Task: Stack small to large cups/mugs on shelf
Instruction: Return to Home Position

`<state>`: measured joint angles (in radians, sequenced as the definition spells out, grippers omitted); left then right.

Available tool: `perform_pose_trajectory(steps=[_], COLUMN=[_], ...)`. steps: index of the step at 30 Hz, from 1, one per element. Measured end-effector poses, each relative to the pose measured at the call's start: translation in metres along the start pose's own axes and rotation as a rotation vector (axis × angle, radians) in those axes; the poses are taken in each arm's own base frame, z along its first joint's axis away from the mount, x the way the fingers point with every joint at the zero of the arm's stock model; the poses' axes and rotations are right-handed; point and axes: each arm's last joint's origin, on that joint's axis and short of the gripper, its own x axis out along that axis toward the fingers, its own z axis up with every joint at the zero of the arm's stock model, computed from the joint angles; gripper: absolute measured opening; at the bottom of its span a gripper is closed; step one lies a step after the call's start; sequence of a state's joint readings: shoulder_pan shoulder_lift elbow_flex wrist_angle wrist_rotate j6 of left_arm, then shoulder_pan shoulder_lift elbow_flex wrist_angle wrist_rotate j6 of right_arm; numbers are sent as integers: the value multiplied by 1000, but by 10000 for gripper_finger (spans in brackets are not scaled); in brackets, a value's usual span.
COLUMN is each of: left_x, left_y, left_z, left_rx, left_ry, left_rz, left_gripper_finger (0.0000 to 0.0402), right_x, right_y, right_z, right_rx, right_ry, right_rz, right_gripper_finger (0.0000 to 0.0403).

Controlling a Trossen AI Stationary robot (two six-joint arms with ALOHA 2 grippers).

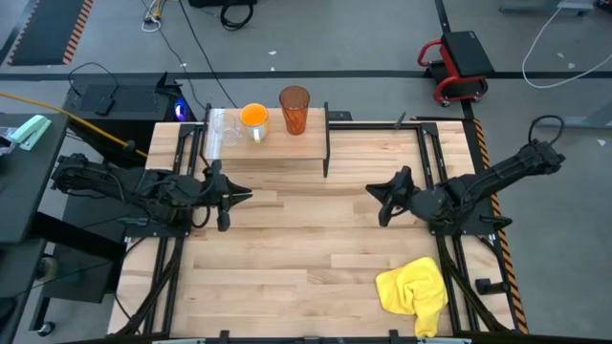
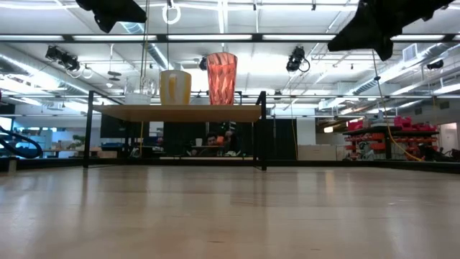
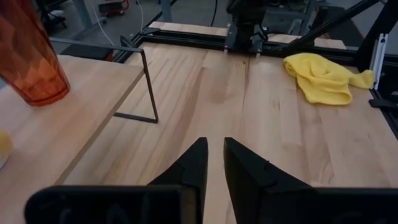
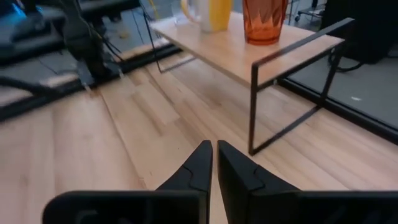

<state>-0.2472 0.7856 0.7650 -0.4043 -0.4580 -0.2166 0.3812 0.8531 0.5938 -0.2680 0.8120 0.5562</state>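
Observation:
The shelf (image 1: 287,145) stands at the table's far side on thin black legs. On its board stand, from left to right, the small clear glass (image 1: 228,134), the orange mug (image 1: 253,118) with a pale handle, and the tall orange-red ribbed tumbler (image 1: 295,110); each rests on its base. They show in the low view too: the mug (image 2: 175,87) and the tumbler (image 2: 221,78). My left gripper (image 1: 239,198) hovers over the table near the shelf's front left, slightly open and empty. My right gripper (image 1: 381,199) hovers right of the shelf, shut and empty.
A crumpled yellow cloth (image 1: 415,290) lies at the table's near right corner. Black metal rails run along the table's left and right edges. Bare wood lies between the two grippers and toward the near edge.

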Motion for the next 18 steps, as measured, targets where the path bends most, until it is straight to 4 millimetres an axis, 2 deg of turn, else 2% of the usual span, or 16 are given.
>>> perform_pose_trajectory(steps=[10, 14, 18], left_x=[0, 0, 0], left_y=[0, 0, 0], left_z=[-1, -1, -2], left_rx=[-6, -5, -2], left_ry=[5, 7, 13], left_rz=[1, 2, 3], left_gripper_finger=[58, 63, 62], right_x=[5, 10, 18], right_y=[1, 1, 1], right_z=[50, 64, 72], right_rx=[127, 134, 150], right_ry=[16, 105, 232], right_rz=[117, 105, 33], right_gripper_finger=[32, 38, 65])
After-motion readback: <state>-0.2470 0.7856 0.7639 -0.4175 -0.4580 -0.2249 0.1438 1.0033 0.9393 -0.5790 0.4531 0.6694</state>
